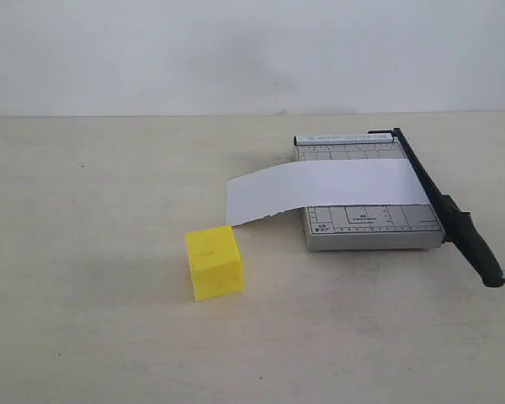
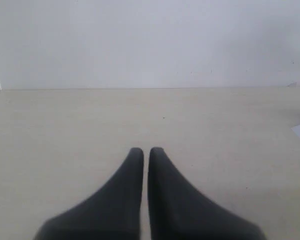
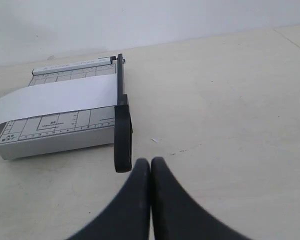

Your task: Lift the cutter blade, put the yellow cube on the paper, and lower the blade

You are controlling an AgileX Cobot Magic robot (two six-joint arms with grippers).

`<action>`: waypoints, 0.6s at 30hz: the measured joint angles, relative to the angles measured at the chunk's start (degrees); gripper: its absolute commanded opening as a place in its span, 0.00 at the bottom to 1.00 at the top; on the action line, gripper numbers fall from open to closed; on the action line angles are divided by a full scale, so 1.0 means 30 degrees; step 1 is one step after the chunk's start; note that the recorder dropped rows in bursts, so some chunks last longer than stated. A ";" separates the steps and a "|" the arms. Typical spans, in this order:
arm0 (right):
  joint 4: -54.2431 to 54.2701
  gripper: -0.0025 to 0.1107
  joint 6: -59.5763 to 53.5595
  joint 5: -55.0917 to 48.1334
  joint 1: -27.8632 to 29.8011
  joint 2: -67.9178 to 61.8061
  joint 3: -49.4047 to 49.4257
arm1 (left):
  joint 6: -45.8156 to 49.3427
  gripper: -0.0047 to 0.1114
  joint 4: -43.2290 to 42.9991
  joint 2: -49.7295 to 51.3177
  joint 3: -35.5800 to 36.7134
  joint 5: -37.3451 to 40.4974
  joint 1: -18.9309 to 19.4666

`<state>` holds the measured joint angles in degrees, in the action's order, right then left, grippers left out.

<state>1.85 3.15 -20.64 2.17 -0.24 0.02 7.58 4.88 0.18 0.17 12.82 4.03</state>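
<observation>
Cutter blade [image 1: 438, 202] is down, flat along the right edge of the grey cutter base [image 1: 374, 229]. Its thick handle end overhangs the base's near corner. Paper [image 1: 328, 189] lies across the base and reaches the blade; its free end curls off the left side. Yellow cube [image 1: 213, 263] sits on the table [image 1: 84, 210] just beside that curled end, not on the paper.

Right gripper [image 3: 150, 164] is pressed closed and empty, well short of the handle. Left gripper [image 2: 146, 152] is likewise closed on nothing, over bare table.

Step in hand, as I judge it: raising the blade. Part the right fingers first. Take the rounded handle, not the thin arm. Lift in an arc about the far hinge. The light base may drag and shift the paper, so go slowly.
</observation>
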 measured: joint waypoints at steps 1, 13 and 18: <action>0.0000 0.02 -0.0046 0.0000 0.0000 0.0000 0.0000 | 0.0000 0.08 0.0000 0.0000 0.0000 0.0000 0.0000; -0.0468 0.02 -0.1983 0.0000 0.0000 0.0000 0.0000 | 0.0000 0.08 0.0000 0.0000 0.0000 0.0000 0.0000; -0.1914 0.02 -0.5178 0.0869 0.0000 0.0000 0.0000 | 0.0000 0.08 0.0000 0.0000 0.0000 0.0000 0.0000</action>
<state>-3.89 -12.38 -18.03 2.17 -0.24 0.02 7.58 4.88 0.18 0.17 12.82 4.03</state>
